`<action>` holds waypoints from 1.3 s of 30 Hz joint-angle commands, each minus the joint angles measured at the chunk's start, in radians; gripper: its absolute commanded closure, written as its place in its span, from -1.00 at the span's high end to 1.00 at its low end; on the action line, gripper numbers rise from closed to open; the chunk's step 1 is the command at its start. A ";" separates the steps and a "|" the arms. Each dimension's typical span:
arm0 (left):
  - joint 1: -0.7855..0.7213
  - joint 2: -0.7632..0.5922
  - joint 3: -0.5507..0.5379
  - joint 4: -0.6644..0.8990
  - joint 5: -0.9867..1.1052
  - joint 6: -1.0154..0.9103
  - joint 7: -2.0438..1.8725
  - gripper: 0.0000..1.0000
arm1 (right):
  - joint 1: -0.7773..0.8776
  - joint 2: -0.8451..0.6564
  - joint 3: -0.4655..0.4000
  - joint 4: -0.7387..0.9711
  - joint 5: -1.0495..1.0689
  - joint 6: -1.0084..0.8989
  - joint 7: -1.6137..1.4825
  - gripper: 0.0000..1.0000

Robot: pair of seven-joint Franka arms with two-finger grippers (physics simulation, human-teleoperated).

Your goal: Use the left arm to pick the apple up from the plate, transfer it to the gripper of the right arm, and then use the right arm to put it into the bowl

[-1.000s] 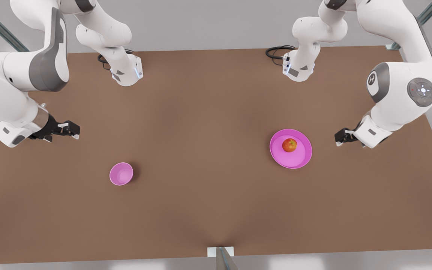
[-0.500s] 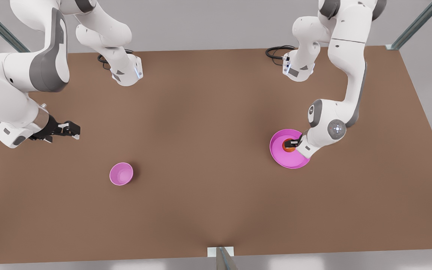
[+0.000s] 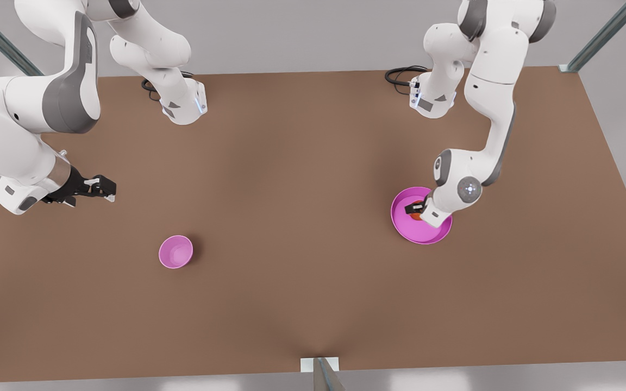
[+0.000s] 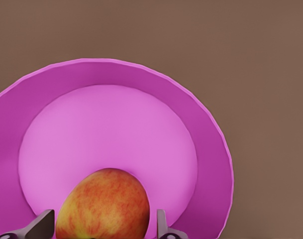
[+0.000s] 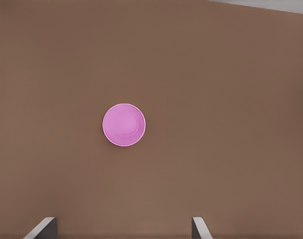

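The red-orange apple [image 4: 104, 206] lies on the wide pink plate [image 4: 191, 114], toward one side of its floor. My left gripper [image 4: 101, 228] is down over the plate [image 3: 421, 233] at the front view's right, open, one finger on each side of the apple [image 3: 415, 216] with a small gap on both sides. At the front view's left, my right gripper [image 3: 111, 189] hovers open above the table and holds nothing. The small pink bowl [image 3: 176, 251] stands ahead of its parted fingers [image 5: 42, 226], seen from above in the right wrist view [image 5: 124, 124].
The brown table [image 3: 302, 217] is bare between bowl and plate. Both arm bases [image 3: 185, 106] and black cables [image 3: 400, 73] sit along the far edge. A small metal bracket [image 3: 319, 365] marks the middle of the near edge.
The left arm swung in from the table's edge to the plate and came down around the apple, shifting a little farther in the last half second. The right arm has not moved.
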State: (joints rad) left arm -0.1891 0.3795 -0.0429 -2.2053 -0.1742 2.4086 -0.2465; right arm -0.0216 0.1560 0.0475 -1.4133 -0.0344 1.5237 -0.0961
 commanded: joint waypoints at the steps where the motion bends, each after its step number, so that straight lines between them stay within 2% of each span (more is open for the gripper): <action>1: -0.001 0.007 0.000 -0.001 0.002 0.015 -0.068 1.00 | 0.000 -0.001 0.000 0.000 0.001 0.000 -0.005 1.00; 4: -0.006 0.019 -0.002 -0.001 0.002 0.015 -0.068 0.97 | -0.001 -0.001 0.000 0.000 0.001 0.000 -0.005 1.00; 11: -0.007 0.027 0.000 -0.001 0.001 0.015 -0.070 0.69 | -0.003 0.000 -0.001 0.000 0.001 0.000 -0.024 1.00; 17: -0.009 0.048 -0.002 0.010 -0.001 0.040 -0.070 0.60 | -0.001 0.000 0.000 0.000 0.001 0.000 -0.024 1.00; 24: -0.007 0.001 -0.002 0.016 -0.001 0.029 -0.060 0.31 | 0.005 0.000 0.005 0.002 0.001 0.000 -0.020 1.00; 26: -0.007 -0.062 -0.002 0.127 0.002 -0.178 -0.056 0.30 | 0.002 0.000 0.005 0.002 0.001 0.000 -0.024 1.00; 29: -0.006 -0.013 -0.025 0.478 -0.062 -0.422 -0.059 0.30 | 0.000 0.000 0.005 0.002 0.001 0.000 -0.025 1.00; 31: -0.001 0.084 -0.071 0.651 -0.264 -0.421 0.076 0.30 | 0.000 0.000 0.005 0.002 0.001 0.000 -0.025 1.00; 32: 0.007 0.120 -0.068 0.673 -0.427 -0.421 0.289 0.30 | 0.000 0.000 0.005 0.002 0.001 0.000 -0.025 1.00; 33: 0.010 0.136 -0.068 0.679 -0.502 -0.419 0.422 0.30 | -0.001 0.000 0.005 0.002 0.001 0.000 -0.025 1.00; 35: -0.003 0.219 -0.115 0.783 -0.542 -0.399 0.739 0.30 | -0.001 0.000 0.003 0.002 0.001 0.000 -0.027 1.00; 38: -0.007 0.312 -0.199 0.871 -0.741 -0.399 1.100 0.28 | 0.002 0.008 0.005 0.002 0.017 0.009 -0.014 1.00; 39: -0.009 0.363 -0.235 0.930 -0.797 -0.398 1.219 0.28 | -0.003 0.011 0.003 0.002 0.091 0.010 -0.008 1.00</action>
State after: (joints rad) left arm -0.1988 0.7211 -0.2552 -1.2999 -0.8034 2.0528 0.0161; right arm -0.0232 0.1677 0.0508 -1.4117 0.0035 1.5275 -0.1137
